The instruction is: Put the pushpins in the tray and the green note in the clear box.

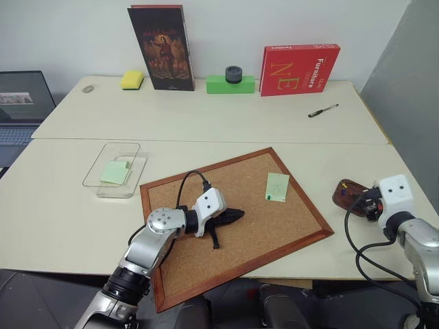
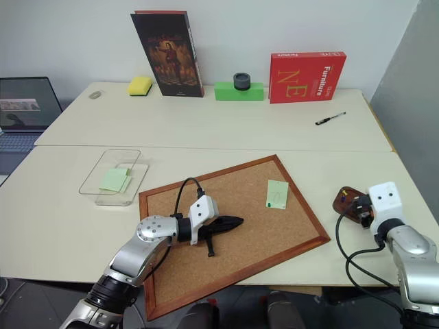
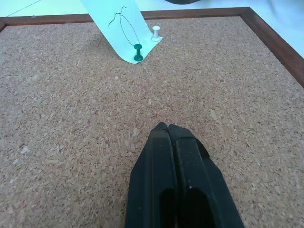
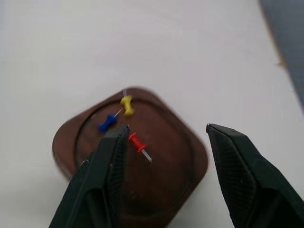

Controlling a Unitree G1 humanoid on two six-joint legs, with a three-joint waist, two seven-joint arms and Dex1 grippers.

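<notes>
Closest in, the left end effector rests on the cork board with fingers pressed together, the green note well ahead of it, pinned by a green pushpin and a white one. That paper looks light and floppy; I'd pull the stiff little heads first. Over the tray, the right end effector stands apart above a red pushpin.

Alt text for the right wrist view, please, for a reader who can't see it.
The right hand hangs with its two black fingers apart just above the dark brown tray, which sits on a pale table. Three pushpins lie in the tray: a red one, a blue one and a yellow one.
</notes>
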